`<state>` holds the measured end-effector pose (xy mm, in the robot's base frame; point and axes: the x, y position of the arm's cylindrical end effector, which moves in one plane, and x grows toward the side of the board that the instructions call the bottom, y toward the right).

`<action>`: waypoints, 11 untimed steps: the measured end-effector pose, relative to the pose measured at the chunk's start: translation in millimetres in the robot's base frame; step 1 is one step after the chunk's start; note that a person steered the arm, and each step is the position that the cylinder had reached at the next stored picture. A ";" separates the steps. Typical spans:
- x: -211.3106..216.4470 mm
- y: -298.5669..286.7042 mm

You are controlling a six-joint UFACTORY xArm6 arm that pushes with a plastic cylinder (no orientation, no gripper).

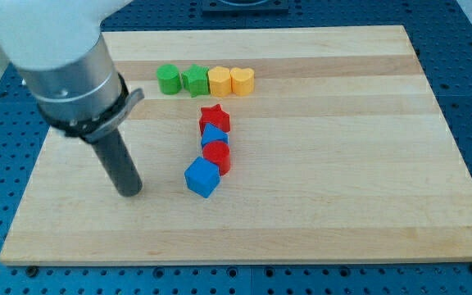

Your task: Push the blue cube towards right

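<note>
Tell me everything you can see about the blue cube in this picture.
The blue cube is a small, matte, solid-looking block, uniformly blue, with three faces showing. It sits flat on the wooden board, turned so one corner points to the view's bottom. It is the lowest piece of a short column; its upper right edge touches the red cylinder. My tip stands apart on the view's left of it, not touching.

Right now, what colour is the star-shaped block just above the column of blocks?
Red; the star shows clearly in the camera view.
</note>
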<state>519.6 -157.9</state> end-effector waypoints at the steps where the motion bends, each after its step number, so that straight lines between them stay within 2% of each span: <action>1: -27.4 8.6; 3: -12.6 15.4; 9: -7.3 72.7; 11: 7.5 65.6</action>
